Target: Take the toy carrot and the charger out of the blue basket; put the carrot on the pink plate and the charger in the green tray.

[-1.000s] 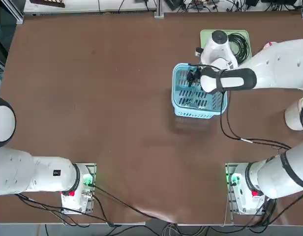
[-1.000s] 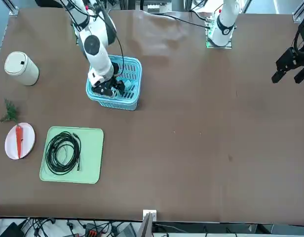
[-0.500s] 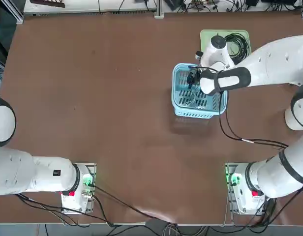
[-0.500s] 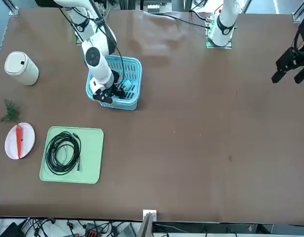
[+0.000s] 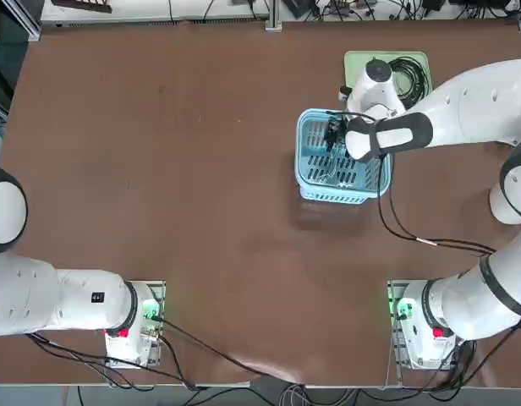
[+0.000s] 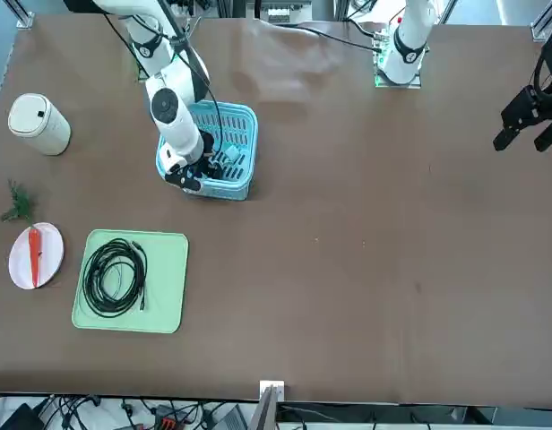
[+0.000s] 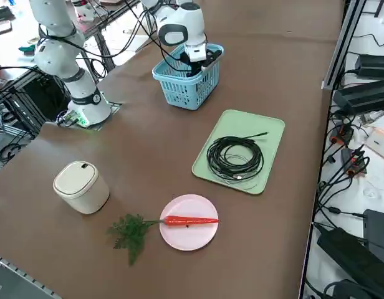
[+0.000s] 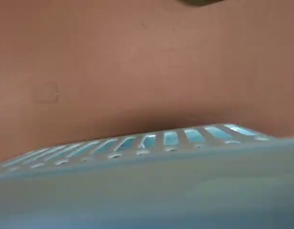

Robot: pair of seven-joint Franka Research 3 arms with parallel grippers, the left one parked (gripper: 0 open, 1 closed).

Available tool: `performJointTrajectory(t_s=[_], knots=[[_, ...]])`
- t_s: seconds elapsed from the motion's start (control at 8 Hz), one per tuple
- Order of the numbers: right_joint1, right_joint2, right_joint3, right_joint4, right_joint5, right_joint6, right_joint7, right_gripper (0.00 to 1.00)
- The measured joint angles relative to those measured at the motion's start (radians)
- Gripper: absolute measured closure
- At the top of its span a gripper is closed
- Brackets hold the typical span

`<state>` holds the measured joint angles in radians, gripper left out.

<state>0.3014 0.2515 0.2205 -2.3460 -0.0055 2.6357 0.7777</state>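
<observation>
Right gripper (image 6: 207, 167) sunk inside blue basket (image 6: 243, 121), pointing straight down. Charger (image 6: 231, 164) just beside fingertips, toward table centre. Finger state: mostly open, closing.

Charger hidden under the right gripper (image 6: 204, 168) inside the blue basket (image 6: 238, 148), wrist view blurred by basket wall

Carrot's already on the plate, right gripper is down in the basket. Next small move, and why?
Probably finish closing on the charger, then lift straight up. The right gripper is down inside the blue basket. The toy carrot already lies on the pink plate, and the green tray holds only a black coiled cable. Whether the charger is between the fingers cannot be seen.
</observation>
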Motion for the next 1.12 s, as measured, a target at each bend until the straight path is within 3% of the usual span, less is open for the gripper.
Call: performJointTrajectory(t_s=[0.25, 0.5, 0.62, 1.12], knots=[[0.0, 0.003, 0.0, 0.0, 0.0, 0.004, 0.0, 0.58], [0.0, 0.004, 0.0, 0.0, -0.001, 0.005, 0.0, 0.7], [0.0, 0.004, 0.0, 0.002, -0.001, 0.005, 0.0, 0.93], [0.0, -0.028, 0.0, 0.02, -0.001, -0.052, 0.0, 0.97]])
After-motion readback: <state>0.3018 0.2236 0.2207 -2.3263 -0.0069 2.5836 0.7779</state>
